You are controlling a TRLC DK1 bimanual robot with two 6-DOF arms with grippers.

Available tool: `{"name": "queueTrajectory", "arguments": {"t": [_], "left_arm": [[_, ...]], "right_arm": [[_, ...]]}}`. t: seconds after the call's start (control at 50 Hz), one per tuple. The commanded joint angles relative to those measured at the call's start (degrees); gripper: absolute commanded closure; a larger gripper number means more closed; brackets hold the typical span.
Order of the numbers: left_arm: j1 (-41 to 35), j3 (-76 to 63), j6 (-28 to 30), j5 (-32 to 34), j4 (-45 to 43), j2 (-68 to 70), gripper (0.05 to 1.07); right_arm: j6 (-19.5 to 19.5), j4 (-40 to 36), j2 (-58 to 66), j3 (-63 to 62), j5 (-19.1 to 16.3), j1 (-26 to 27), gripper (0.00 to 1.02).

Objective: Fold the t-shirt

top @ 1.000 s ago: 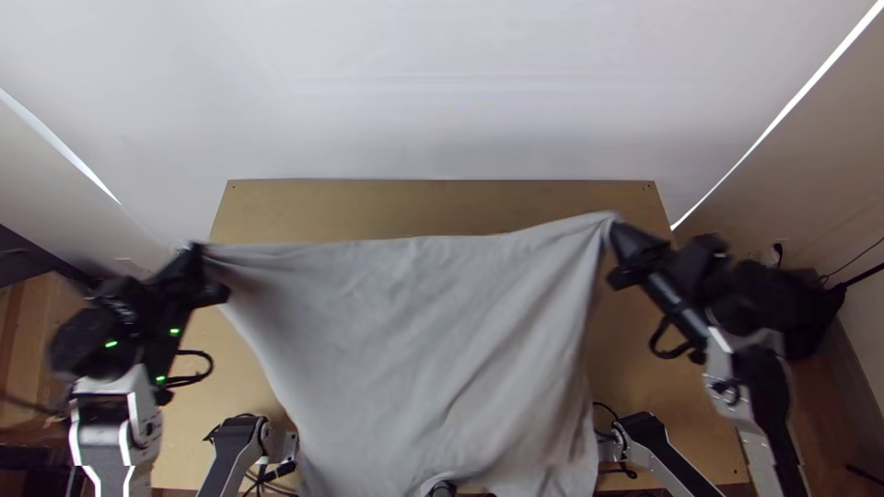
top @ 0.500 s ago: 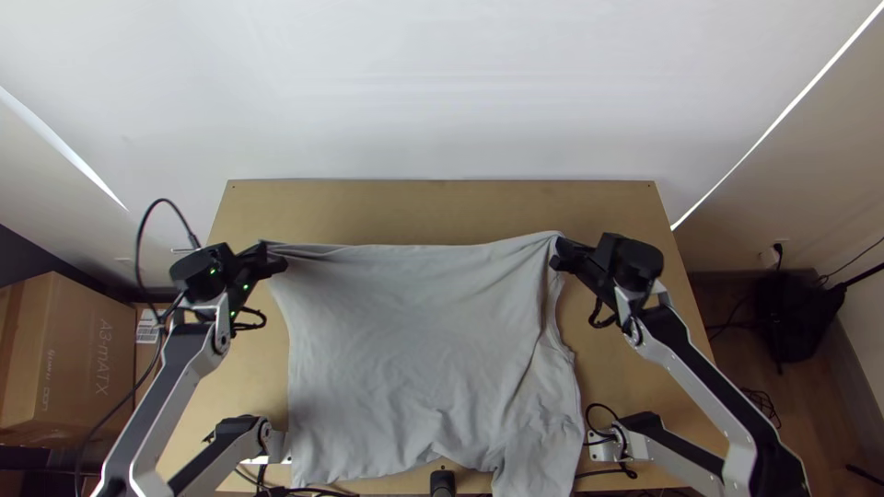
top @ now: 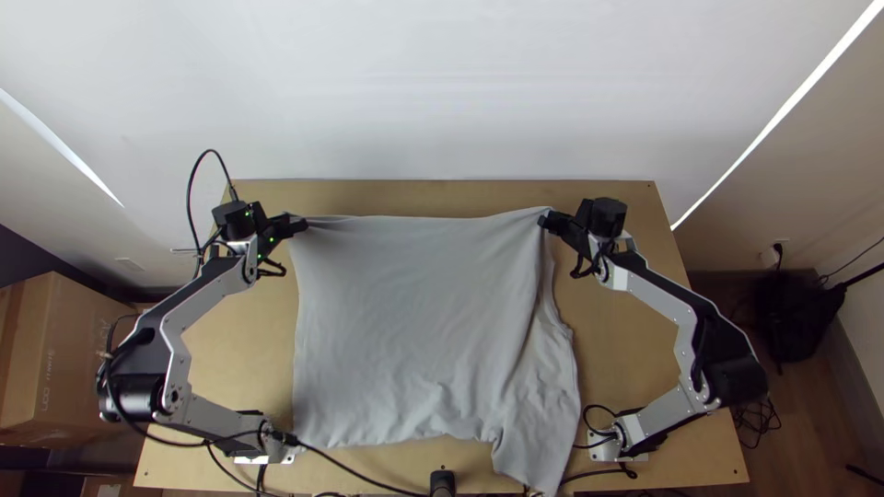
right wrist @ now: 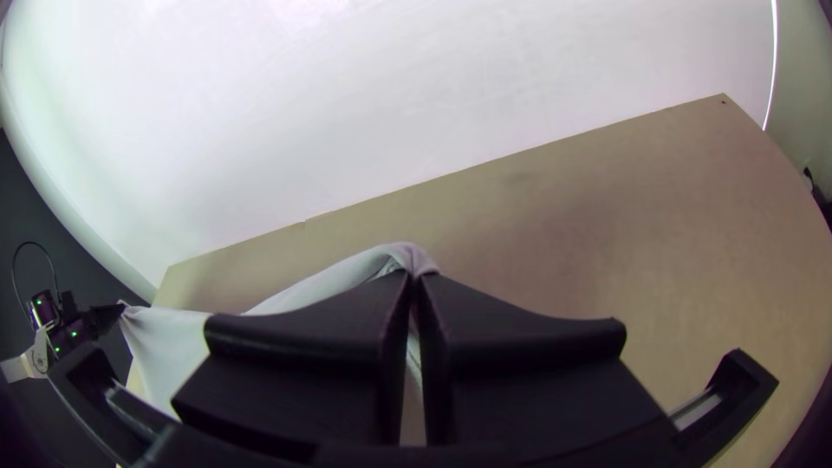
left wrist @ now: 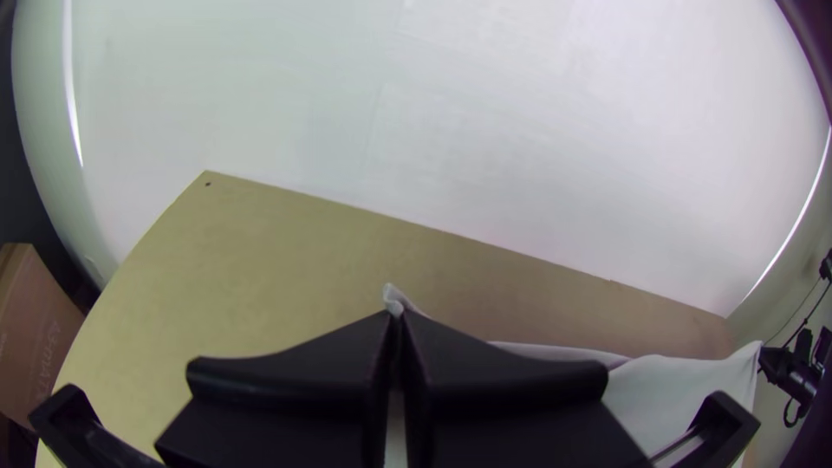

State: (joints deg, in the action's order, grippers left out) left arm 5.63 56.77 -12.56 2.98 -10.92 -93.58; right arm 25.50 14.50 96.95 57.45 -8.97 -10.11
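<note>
Grey shirt [top: 414, 322], spread but wrinkled, over table [top: 631, 354].
My left gripper [top: 299, 224] pinches one corner, my right gripper [top: 546, 221] another, both toward the table's far edge.

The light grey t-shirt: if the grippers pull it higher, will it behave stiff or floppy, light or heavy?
Probably floppy: the t-shirt wrinkles near its lower edge and folds softly where the right gripper pinches it. It looks like thin cloth, so I would expect it light for its size.
</note>
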Motion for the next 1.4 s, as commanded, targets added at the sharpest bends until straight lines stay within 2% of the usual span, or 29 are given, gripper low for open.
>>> {"name": "queueTrajectory", "arguments": {"t": [0.0, 0.52, 0.54, 0.62, 0.66, 0.68, 0.7, 0.8, 0.82, 0.9, 0.98, 1.04, 1.22, 1.38], "left_arm": [[-0.18, 5.28, 0.87, -0.08, -1.74, -5.30, 1.05], [-2.90, 21.01, 1.04, -0.70, -3.14, -22.52, 1.05], [-2.99, 21.36, 1.04, -0.70, -3.14, -22.79, 1.05], [-2.99, 22.86, 0.78, -0.70, -2.71, -23.05, 1.03], [-3.08, 24.00, 0.60, -0.70, -1.30, -22.87, 0.91], [-3.17, 24.61, 0.52, -0.70, -0.24, -22.70, 0.82], [-3.26, 25.32, 0.52, -0.70, 0.90, -22.52, 0.70], [-3.43, 31.64, 0.52, -0.61, 10.13, -22.26, 0.11], [-3.43, 32.88, 0.43, -0.70, 11.88, -22.17, 0.08], [-3.43, 34.63, -0.54, -0.61, 13.64, -20.24, 0.09], [-3.17, 35.51, -1.07, -0.43, 15.05, -18.39, 0.09], [-2.90, 36.39, -1.68, -0.26, 17.07, -17.16, 0.09], [-2.82, 35.34, -2.65, 1.67, 23.31, -9.16, 0.09], [-2.73, 32.70, -2.65, 2.55, 29.37, -0.20, 0.09]], "right_arm": [[0.17, 1.58, 4.74, 5.30, 0.80, 1.41, 1.00], [-4.14, 1.49, 20.39, 24.38, 4.14, 2.81, 0.98], [-4.31, 1.41, 20.83, 25.08, 4.40, 2.81, 0.92], [-4.67, 0.44, 22.41, 27.80, 5.81, 2.99, 0.46], [-4.58, -0.88, 22.94, 29.30, 5.81, 3.25, 0.17], [-4.58, -2.72, 23.29, 30.62, 5.72, 3.34, 0.07], [-4.58, -4.13, 23.46, 31.67, 5.81, 3.43, 0.05], [-2.73, -7.91, 22.58, 34.39, 5.72, 3.78, 0.04], [-2.38, -7.91, 21.97, 34.22, 5.72, 3.96, 0.04], [-0.89, -9.84, 18.98, 34.22, 5.72, 4.57, 0.04], [1.49, -15.21, 14.94, 34.75, 5.54, 5.36, 0.04], [3.51, -22.41, 11.95, 36.06, 4.84, 6.07, 0.04], [3.68, -51.06, 4.57, 42.57, 0.62, 8.70, 0.05], [2.98, -65.04, -2.11, 39.76, -4.04, 13.98, 0.05]]}}
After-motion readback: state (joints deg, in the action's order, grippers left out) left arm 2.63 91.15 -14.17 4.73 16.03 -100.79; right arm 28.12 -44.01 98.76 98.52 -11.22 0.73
